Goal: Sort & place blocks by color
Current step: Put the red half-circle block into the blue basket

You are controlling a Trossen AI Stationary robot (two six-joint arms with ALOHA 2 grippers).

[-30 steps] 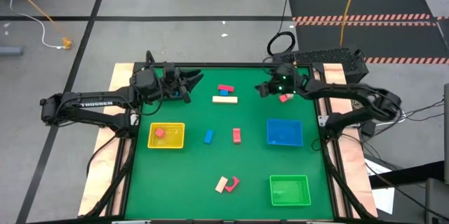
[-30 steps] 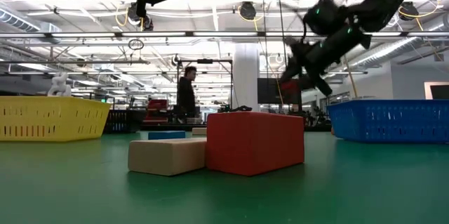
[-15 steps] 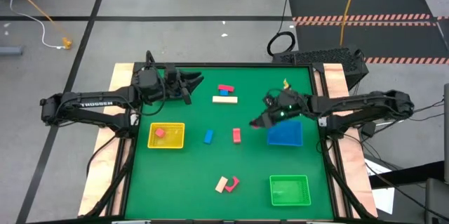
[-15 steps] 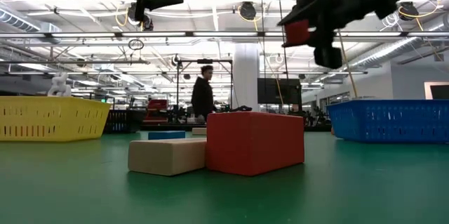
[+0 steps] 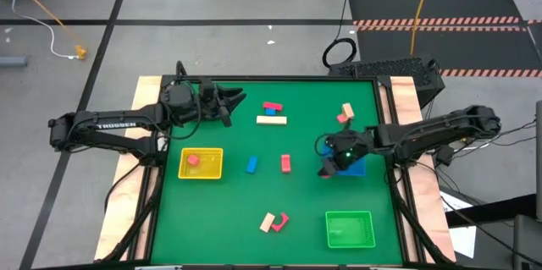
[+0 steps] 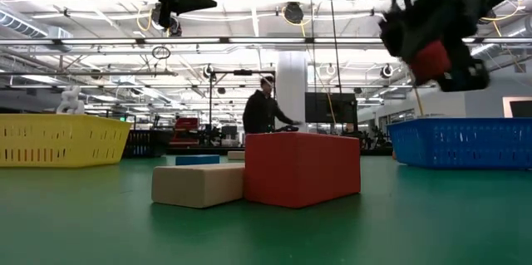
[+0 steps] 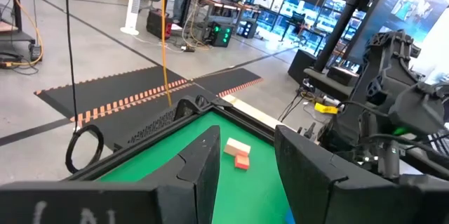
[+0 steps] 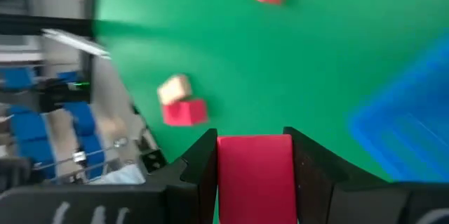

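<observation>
- The right gripper point(image 5: 329, 167) is hanging above the table point(image 5: 305, 202) at the blue tray's point(image 5: 354, 168) 9 o'clock edge, its fingers point(image 8: 200, 164) pinching a red block point(image 8: 255, 170) between them; in the low view that block point(image 6: 430, 59) is riding high off the mat.
- Nearest the front edge, a tan block point(image 5: 268, 221) and a red block point(image 5: 281, 219) are lying touching each other, with the green tray point(image 5: 350, 228) at their 3 o'clock.
- Toward mid-table, a blue block point(image 5: 251, 164) and a pink-red bar point(image 5: 286, 163) are lying apart from each other, between the yellow tray point(image 5: 201, 168) and the blue tray.
- A small red block point(image 5: 193, 160) is sitting inside the yellow tray.
- Farther back, a tan bar point(image 5: 271, 119) is lying with a red piece point(image 5: 273, 107) and a blue piece just behind it at 12 o'clock.
- At the far right, a tan block point(image 5: 347, 111) and a red block point(image 5: 341, 119) are touching, at 12 o'clock from the blue tray.
- The left gripper point(image 5: 235, 101) is waiting over the far left of the table, its fingers point(image 7: 203, 168) spread and holding nothing.
- In the low view a person point(image 6: 266, 111) is standing in the room beyond the table.
</observation>
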